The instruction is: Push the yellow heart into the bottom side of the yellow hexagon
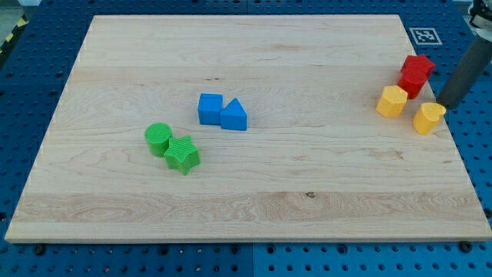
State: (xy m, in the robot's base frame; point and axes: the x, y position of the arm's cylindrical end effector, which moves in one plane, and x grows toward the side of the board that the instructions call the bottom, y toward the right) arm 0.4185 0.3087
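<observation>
The yellow hexagon (pixel 391 101) sits near the board's right edge. The yellow heart (pixel 428 118) lies just to its lower right, a small gap apart. My tip (pixel 445 105) is the end of the dark rod coming in from the view's upper right. It sits right at the heart's upper right side, close to or touching it. A red cylinder (pixel 415 74) stands just above and right of the hexagon, nearly touching it.
A blue cube (pixel 209 108) and a blue triangle (pixel 234 115) touch each other left of the board's centre. A green cylinder (pixel 158 138) and a green star (pixel 181 155) touch each other lower left. The board's right edge (pixel 455 146) is close to the heart.
</observation>
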